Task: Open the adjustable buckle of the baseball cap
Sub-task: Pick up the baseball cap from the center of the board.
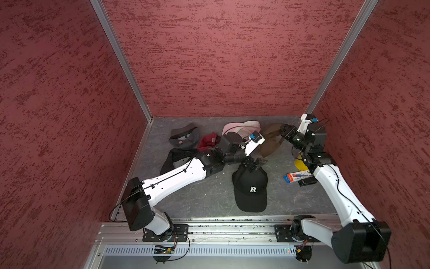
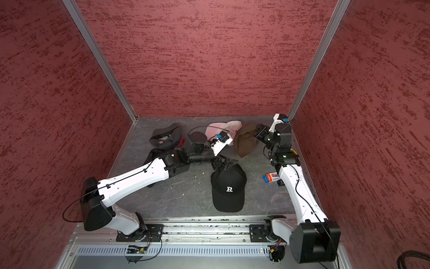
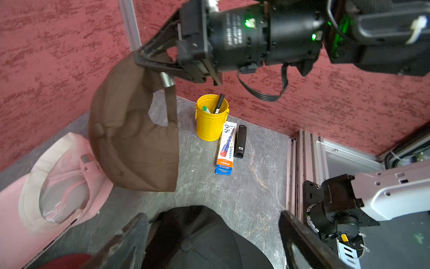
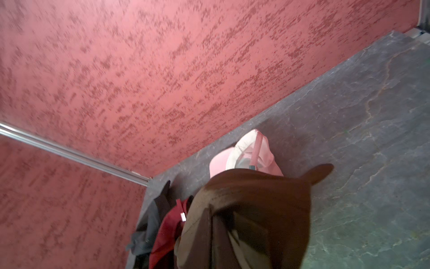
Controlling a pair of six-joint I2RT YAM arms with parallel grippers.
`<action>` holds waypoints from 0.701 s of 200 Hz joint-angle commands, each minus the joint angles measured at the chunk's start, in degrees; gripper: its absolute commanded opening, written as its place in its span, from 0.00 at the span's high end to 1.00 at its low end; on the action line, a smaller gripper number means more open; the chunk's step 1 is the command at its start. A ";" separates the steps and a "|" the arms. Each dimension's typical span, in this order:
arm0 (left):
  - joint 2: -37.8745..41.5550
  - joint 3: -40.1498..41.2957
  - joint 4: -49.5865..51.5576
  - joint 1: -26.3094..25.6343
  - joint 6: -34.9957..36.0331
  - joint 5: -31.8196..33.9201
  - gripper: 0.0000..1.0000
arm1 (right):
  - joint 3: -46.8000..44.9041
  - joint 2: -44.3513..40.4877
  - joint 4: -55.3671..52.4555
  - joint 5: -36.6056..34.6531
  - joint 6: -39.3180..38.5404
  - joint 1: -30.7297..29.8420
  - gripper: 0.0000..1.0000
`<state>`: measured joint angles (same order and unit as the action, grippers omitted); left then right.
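Left arm (image 1: 176, 177) jaws spread (right arm (image 1: 330, 181) jaws clamped).

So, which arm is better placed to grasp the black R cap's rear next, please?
Left, probably: the left gripper stands open high above the black R cap, while the right gripper is shut on the brown cap.

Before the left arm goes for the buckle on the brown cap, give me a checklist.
1. Grip: right gripper shut on brown cap near its rear opening: ok.
2. Target: buckle in the left wrist view, on the hanging strap: ok.
3. Is the buckle already open: cannot tell.
4. Tool: left gripper open and empty: ok.
5. Is the left gripper clear of the black cap beneath it: ok.
6. Clutter: yellow cup apart from the brown cap: ok.
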<state>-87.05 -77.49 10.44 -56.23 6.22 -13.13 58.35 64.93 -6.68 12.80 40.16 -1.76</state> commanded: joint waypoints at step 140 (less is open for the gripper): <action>-15.76 -1.30 -34.10 -16.28 20.39 36.23 0.07 | -0.82 -10.98 4.94 -2.16 24.44 0.07 1.00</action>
<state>-103.20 -78.32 -18.65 -73.78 27.05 21.67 58.15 55.07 -5.06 10.28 61.06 -1.76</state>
